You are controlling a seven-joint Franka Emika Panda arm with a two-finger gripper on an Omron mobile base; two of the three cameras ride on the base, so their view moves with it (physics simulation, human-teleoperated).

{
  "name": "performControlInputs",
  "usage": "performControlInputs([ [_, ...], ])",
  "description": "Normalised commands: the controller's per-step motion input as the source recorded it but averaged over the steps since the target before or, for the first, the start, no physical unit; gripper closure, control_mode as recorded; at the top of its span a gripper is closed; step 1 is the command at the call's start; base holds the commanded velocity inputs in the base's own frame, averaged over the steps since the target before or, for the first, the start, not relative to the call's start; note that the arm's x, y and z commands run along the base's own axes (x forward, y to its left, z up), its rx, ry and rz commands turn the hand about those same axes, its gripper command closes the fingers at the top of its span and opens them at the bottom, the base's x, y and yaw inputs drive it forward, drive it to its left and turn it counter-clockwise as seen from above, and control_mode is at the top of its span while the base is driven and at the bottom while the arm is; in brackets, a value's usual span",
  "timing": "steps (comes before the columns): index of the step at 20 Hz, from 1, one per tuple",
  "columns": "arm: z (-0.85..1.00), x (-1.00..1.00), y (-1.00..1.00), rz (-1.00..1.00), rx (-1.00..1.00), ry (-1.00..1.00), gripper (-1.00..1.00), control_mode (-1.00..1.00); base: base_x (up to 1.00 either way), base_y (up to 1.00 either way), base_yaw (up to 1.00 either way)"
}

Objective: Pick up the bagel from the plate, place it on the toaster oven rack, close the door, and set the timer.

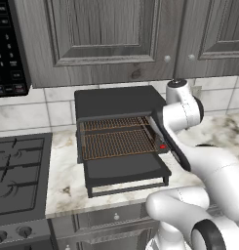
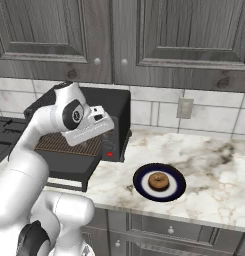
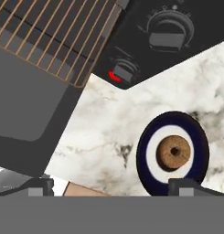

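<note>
On the plate, the bagel [image 3: 173, 151] lies below the wide-open, empty gripper [image 3: 111, 186].

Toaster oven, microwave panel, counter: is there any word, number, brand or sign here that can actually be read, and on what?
None can be read.
Microwave button panel: rows of small white marks, too blurred to read.
Toaster oven control strip: two knobs with faint tick marks and a red light, no legible label.
Plate, bagel, wall outlet, cabinet doors: no text.
</note>
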Motion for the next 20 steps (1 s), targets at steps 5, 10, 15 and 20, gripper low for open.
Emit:
performControlInputs([
  [5, -0.29, 0.0, -0.62, -0.25, 0.0, 0.0, -1.0, -1.0, 0.0, 0.0, 0.0],
  [10, -0.34, 0.0, -0.54, -0.19, 0.0, 0.01, -1.0, -1.0, 0.0, 0.0, 0.0],
  [15, -0.29, 0.0, -0.5, -0.13, 0.0, 0.01, -1.0, -1.0, 0.0, 0.0, 0.0],
  [20, -0.28, 0.0, -0.48, -0.1, 0.0, 0.01, -1.0, -1.0, 0.0, 0.0, 0.0],
])
